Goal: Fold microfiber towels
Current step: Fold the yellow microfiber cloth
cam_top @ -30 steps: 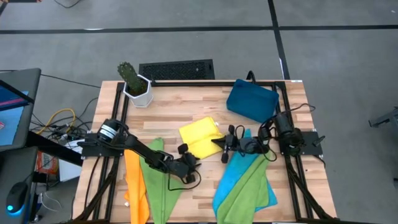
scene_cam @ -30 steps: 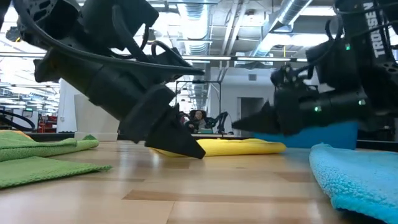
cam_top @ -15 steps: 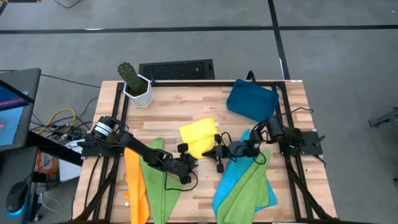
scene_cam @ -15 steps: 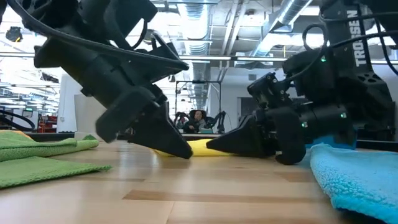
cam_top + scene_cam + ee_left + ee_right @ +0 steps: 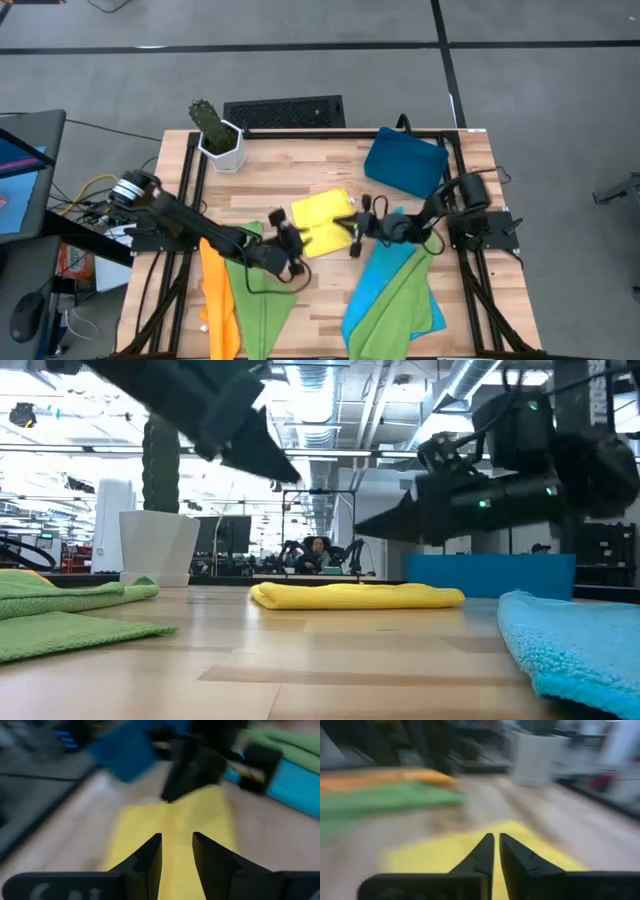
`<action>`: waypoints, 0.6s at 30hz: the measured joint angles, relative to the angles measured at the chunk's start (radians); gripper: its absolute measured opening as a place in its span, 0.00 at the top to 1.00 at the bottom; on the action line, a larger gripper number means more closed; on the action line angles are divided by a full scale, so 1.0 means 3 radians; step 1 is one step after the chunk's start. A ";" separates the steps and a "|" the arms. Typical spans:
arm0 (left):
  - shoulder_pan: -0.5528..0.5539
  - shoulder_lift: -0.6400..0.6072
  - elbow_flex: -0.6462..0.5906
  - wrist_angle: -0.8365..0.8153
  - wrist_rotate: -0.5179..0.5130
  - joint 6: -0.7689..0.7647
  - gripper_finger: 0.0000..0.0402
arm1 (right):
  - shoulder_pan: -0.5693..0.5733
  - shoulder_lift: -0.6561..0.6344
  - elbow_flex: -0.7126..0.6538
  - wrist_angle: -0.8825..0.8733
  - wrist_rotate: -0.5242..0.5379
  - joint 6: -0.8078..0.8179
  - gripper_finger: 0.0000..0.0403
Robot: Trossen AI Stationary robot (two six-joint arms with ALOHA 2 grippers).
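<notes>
The right gripper [image 5: 350,224] hangs just above the right edge of the yellow towel [image 5: 322,222], fingers parted by only a thin slit and holding nothing. The left gripper [image 5: 287,231] is raised at that towel's left edge, its fingers a narrow gap apart, also empty — in the low view both are lifted clear of the cloth.

Five towels lie on the table [image 5: 300,158], all soft and nappy. The yellow one is folded into a thick, flat rectangle at mid-table. One orange towel [image 5: 218,300] lies as a long strip at the front left, with one lime green towel [image 5: 262,305] beside it. At the front right a bright blue towel [image 5: 372,281] is spread out, with the second green towel [image 5: 398,305] lying across it.

Behind sit one dark-blue tray [image 5: 405,163], rigid and rectangular, and one cactus [image 5: 207,120] in a white faceted pot [image 5: 223,151].
</notes>
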 joint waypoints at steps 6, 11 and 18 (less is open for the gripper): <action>0.0557 -0.0205 -0.0303 -0.0209 0.0396 -0.0924 0.74 | -0.0552 -0.0633 0.0373 -0.2198 -0.0223 0.0188 0.65; 0.1025 -0.0205 -0.0651 0.0404 0.1105 -0.1159 0.64 | -0.1032 -0.0798 0.0763 -0.3227 -0.0808 0.0291 0.47; 0.1375 -0.0207 -0.0722 0.0466 0.1417 -0.1152 0.45 | -0.1370 -0.0764 0.0838 -0.3263 -0.1033 0.0291 0.39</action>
